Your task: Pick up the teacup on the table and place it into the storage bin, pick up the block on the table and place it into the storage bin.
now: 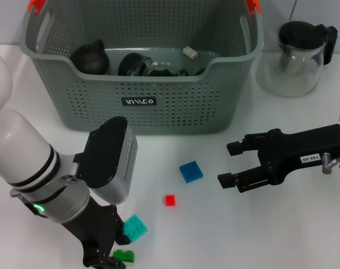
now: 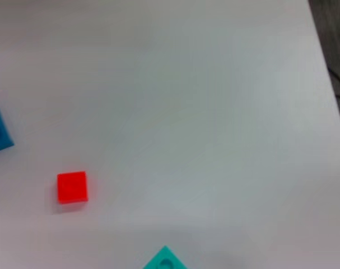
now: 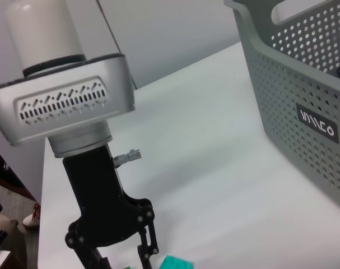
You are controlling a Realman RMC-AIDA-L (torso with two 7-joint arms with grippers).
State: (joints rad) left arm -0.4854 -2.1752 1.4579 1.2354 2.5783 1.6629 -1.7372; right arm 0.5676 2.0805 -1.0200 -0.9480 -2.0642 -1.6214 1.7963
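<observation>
Four blocks: they lie loose on the white bench, all in front of the storage bin and none inside it.
Left gripper: low at the near left of the bench, pointing down, fingers spread apart with the green block between them.
Green block: at the near edge, between the left gripper's fingertips; I cannot tell whether they touch.
Teal block: just behind the green one, close beside the left gripper.
Red block: small, alone mid-bench, between the teal and blue blocks.
Blue block: past the red one, nearer the bin, just to the left of the right gripper.
Storage bin: grey-green perforated basket at the back, red clips on its rim, black label on its front wall; dark rounded vessels and a small pale piece sit inside, and which of them is the teacup I cannot tell.
Right gripper: reaches in from the right, held level above the bench, jaws parted and empty, pointing toward the blue block.
Glass pitcher: black lid, stands at the far right beside the bin.
</observation>
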